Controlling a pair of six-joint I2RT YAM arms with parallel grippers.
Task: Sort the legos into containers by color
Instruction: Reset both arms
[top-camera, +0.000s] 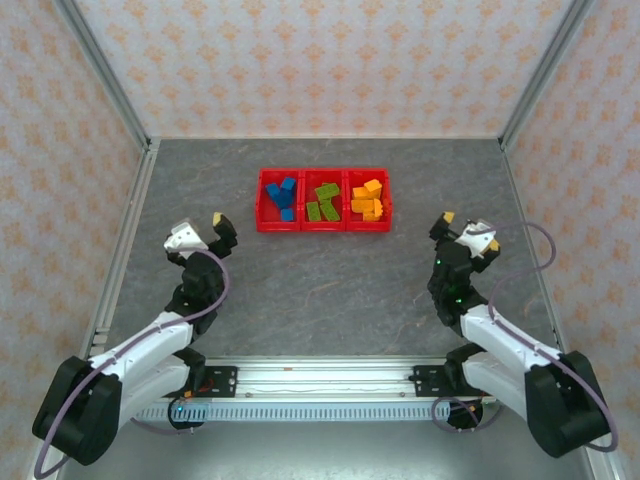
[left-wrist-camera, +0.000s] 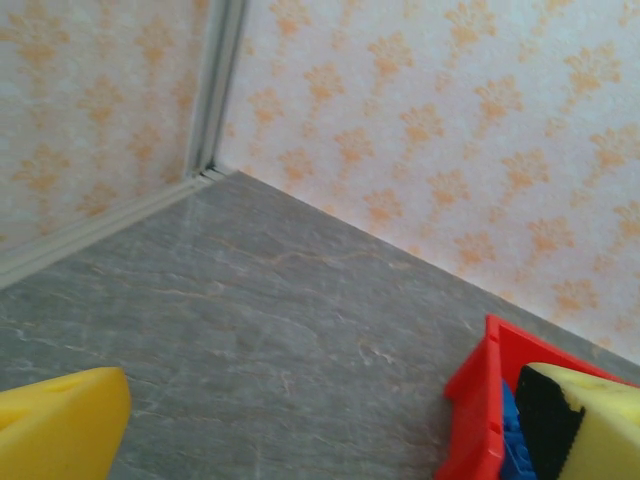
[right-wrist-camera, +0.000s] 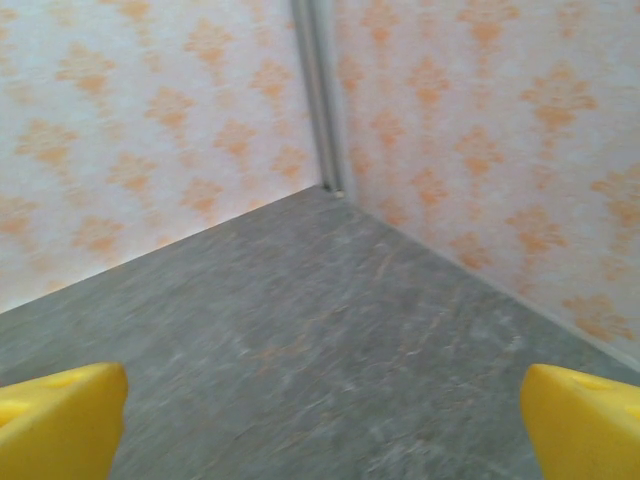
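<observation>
Holding left pincer (top-camera: 222, 226) and right pincer (top-camera: 447, 226) wide, empty, nine and three o'clock off the containers (top-camera: 323, 229) suits; legos (top-camera: 327, 190) look sorted.

The left arm (top-camera: 150, 350) and right arm (top-camera: 505, 340) look alike: white links between chunky black joints, swelling to big rounded black housings at the elbows. A thin lilac cable (top-camera: 553, 252) loops along each, and a few tiny green lights (top-camera: 455, 294) glow on the right one. The fingers (left-wrist-camera: 60, 425) wear bright yellow foam pads, with black showing behind the foam on one.
</observation>
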